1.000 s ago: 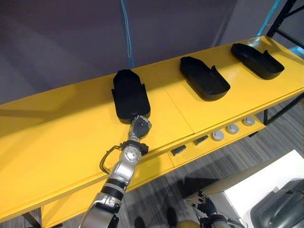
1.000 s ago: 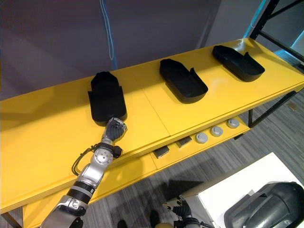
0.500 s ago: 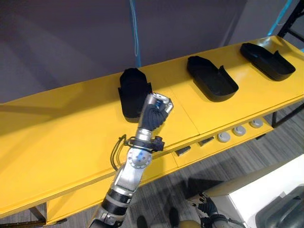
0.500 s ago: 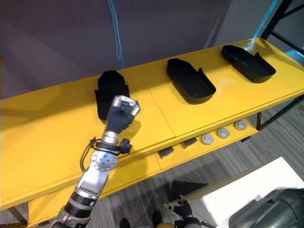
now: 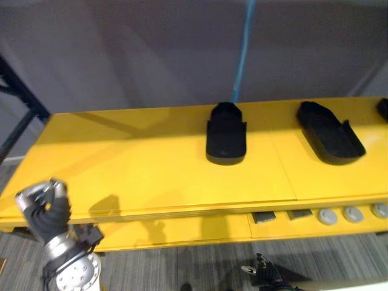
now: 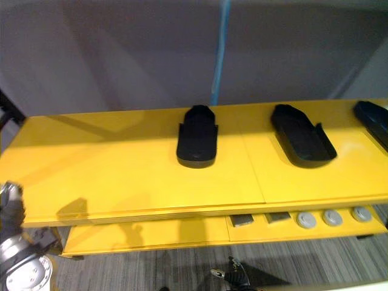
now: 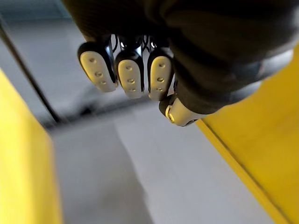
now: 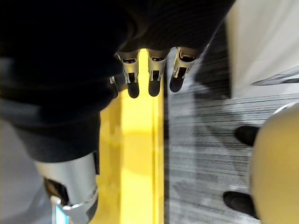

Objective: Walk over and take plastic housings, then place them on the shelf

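- The yellow shelf [image 5: 139,163] runs wide across in front of me. The left part of its top has lots of open room.
- A dark rack post [image 5: 21,100] stands by the shelf's left end. A blue strap [image 5: 242,54] hangs down the grey wall behind it.
- My left hand [image 5: 43,209] is low at the left, out in front of the shelf's front edge. Its fingers [image 7: 128,77] are curled in tight and hold nothing.
- The first black plastic housing [image 5: 225,133] lies on the shelf top near the middle. It is well apart from those fingers, off to their right and further back.
- A second housing [image 5: 330,132] lies to its right, with a gap between them. A third housing [image 6: 373,121] sits at the far right.
- On the lower level, small dark blocks [image 5: 264,217] lie beside round grey parts [image 5: 353,213].
- My right hand [image 8: 154,70] hangs low by a yellow edge and the grey floor [image 8: 201,154]. I think its fingers are straight and loose, with nothing in them.
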### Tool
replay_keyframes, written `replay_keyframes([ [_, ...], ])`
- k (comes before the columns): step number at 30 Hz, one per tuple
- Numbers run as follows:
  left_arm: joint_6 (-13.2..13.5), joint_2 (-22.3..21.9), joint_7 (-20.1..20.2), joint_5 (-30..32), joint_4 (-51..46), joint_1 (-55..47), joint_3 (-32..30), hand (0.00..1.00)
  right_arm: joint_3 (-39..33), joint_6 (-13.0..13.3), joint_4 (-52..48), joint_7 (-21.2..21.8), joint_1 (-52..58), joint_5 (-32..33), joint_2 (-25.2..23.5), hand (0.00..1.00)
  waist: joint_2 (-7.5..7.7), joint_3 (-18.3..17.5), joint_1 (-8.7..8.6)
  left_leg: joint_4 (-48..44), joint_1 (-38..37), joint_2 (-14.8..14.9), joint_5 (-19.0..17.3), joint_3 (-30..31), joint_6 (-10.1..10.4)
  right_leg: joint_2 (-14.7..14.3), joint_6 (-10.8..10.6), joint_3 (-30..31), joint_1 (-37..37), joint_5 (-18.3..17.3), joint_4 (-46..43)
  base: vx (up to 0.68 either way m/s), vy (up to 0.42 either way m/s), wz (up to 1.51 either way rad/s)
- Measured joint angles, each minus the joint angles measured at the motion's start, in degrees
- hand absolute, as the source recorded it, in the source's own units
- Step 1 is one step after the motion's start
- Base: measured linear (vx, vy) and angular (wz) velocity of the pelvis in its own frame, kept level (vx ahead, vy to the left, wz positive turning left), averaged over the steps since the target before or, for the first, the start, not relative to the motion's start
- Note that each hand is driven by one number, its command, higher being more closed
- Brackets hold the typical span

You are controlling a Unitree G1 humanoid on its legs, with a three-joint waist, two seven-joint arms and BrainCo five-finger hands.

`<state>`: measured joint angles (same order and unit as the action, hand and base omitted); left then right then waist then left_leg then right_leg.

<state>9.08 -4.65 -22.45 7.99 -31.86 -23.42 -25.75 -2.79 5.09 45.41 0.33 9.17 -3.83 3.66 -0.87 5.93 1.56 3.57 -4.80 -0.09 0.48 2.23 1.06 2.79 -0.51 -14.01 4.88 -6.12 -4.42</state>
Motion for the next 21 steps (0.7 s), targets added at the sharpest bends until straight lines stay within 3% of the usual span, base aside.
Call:
replay_keyframes([
  [2,-0.10,-1.08,-0.13,-2.54,3.17,-2.50,-2.42,1.00,0.03,-0.08,-1.40,0.02,0.10,-0.01,-0.82,0.00,0.21,-0.65,1.16,-1.68,0.25,-0.17,-1.47,0.06,-0.24,0.47,-0.14,-0.75,0.25,-0.69,-1.20,0.00,0.004,0.20],
  [3,-0.23,-1.64,-0.22,-3.59,6.45,-3.62,-3.71,0.00,0.08,-0.11,-3.27,0.02,0.09,-0.02,-1.64,0.00,0.44,-0.91,1.51,-3.27,0.84,-0.27,-2.82,-0.19,-0.48,0.66,-0.29,-0.88,0.49,-0.88,-1.38,-0.01,0.005,0.06],
  [7,-2.70,-1.76,2.57,-7.49,22.19,-3.85,-4.06,0.00,1.30,-0.23,-7.36,0.19,-0.27,-0.03,-3.00,0.00,0.96,-1.53,1.44,-6.93,1.76,0.14,-4.72,-3.27,-0.75,1.60,-0.66,-1.37,0.52,-2.23,-3.60,-0.03,0.000,0.06],
  [8,-4.05,-1.75,4.89,-9.24,28.76,-3.73,-3.62,0.00,1.40,-0.52,-8.24,0.18,-0.17,-0.03,-3.51,0.00,1.16,-2.28,1.36,-7.48,2.08,0.03,-5.28,-3.68,-0.96,1.85,-0.84,-1.27,0.08,-2.71,-4.37,0.00,0.014,-0.05],
  [12,-7.67,-0.80,9.97,-11.08,49.48,-2.03,1.83,0.00,2.64,-0.97,-8.74,0.12,-0.09,-0.03,-4.46,0.00,2.30,-3.61,0.73,-8.28,2.48,0.21,-5.29,-6.24,-0.93,2.51,-0.95,-0.88,-0.48,-3.31,-5.19,0.01,0.014,-0.05],
  [21,-7.44,1.56,14.53,-11.03,66.11,5.99,10.22,0.00,-0.04,-1.55,-5.75,-1.32,-0.25,0.23,-5.05,0.00,2.46,-3.81,0.11,-6.04,0.91,0.30,-4.62,-8.42,0.20,2.26,-1.06,1.22,-1.02,-3.37,-4.68,0.02,0.004,-0.12],
])
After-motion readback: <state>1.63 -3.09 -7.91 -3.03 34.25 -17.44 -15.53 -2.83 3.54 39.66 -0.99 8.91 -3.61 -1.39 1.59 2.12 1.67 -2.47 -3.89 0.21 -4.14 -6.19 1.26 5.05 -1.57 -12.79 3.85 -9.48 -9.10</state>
